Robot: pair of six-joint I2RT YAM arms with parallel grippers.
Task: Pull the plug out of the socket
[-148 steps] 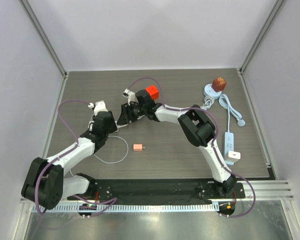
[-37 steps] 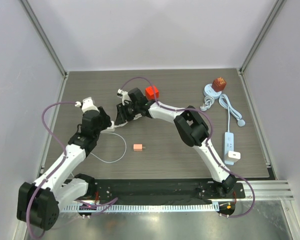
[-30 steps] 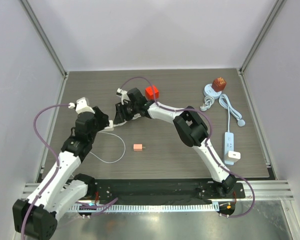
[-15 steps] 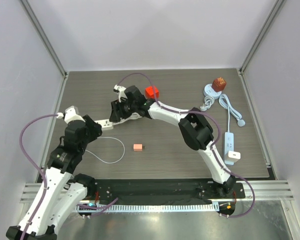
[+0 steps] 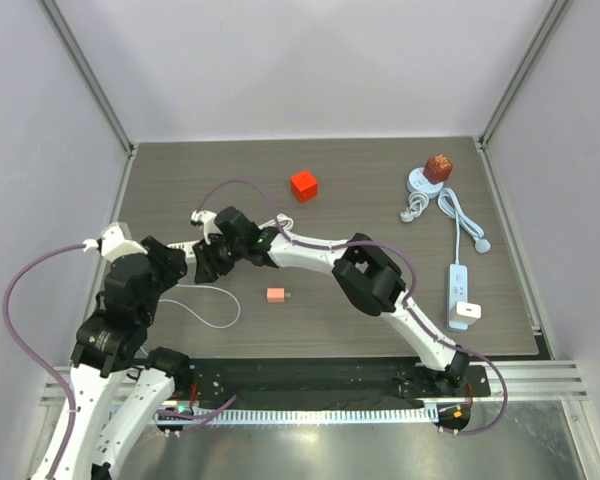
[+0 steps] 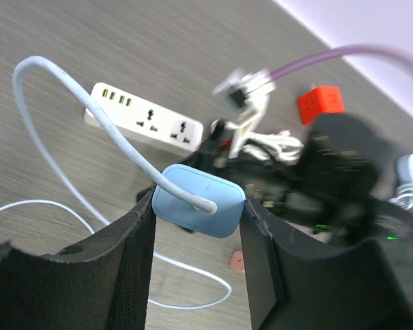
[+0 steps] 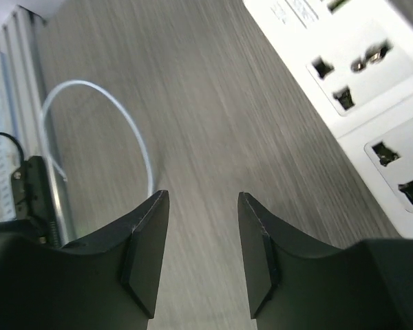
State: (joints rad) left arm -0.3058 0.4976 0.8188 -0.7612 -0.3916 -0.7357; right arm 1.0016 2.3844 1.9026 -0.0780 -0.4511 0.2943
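Left hand [image 6: 196,221] has pulled plug [image 6: 199,208] seemingly free.

Whole table [image 5: 343,305] viewed steeply from above, behind the arm bases. Left wrist view aimed obliquely downward at close range. Right wrist view held very near the tabletop. White socket strip [image 6: 148,125] and cable loop [image 7: 82,83] shared by both wrist views.

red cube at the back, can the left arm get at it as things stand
Probably not: the left claw is shut on the blue plug, and the right arm stretches across between it and the red cube.
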